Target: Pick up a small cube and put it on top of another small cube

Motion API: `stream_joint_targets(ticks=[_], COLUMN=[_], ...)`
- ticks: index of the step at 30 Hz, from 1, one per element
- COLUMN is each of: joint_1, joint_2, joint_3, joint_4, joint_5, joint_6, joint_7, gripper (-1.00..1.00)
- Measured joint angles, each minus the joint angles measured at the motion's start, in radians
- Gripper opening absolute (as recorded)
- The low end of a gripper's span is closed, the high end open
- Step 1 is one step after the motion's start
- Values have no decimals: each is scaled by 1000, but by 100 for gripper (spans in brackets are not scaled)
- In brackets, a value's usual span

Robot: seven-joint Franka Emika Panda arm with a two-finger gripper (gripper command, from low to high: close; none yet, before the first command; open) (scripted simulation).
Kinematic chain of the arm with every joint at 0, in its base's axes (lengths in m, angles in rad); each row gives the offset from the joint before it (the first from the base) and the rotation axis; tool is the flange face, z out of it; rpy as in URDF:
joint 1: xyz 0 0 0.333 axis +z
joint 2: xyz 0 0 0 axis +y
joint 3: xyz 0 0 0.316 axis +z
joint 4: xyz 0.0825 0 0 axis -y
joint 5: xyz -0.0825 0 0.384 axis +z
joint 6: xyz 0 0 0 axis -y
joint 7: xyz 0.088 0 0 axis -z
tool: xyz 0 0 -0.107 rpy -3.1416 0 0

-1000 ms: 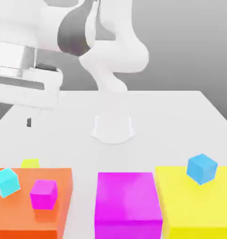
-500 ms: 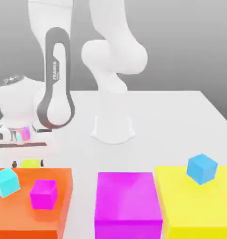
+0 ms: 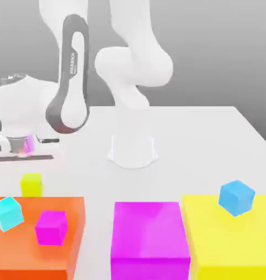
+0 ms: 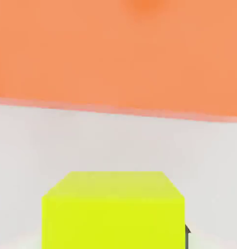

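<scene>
Small cube clamped in end effector beside orange block.

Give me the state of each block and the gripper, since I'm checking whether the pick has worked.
gripper: shut on the small yellow-green cube.
small yellow-green cube: held, behind the orange block.
cyan cube: tilted, on the orange block.
magenta cube: resting on the orange block.
blue cube: resting on the big yellow block.

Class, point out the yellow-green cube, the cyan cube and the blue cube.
yellow-green cube (image 3: 31,184): exterior view, front face.
cyan cube (image 3: 7,213): exterior view, front face.
blue cube (image 3: 236,198): exterior view, front corner.
</scene>
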Motion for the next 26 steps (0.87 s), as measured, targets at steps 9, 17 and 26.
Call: stream_joint_targets(ticks=[9, 17, 26], joint_1=[59, 115, 119], joint_2=[-35, -59, 66], joint_3=[25, 51, 68], joint_4=[174, 333, 340], joint_5=[-50, -49, 14], joint_6=[-205, -387, -274], joint_7=[419, 766, 801], gripper=[-100, -100, 100])
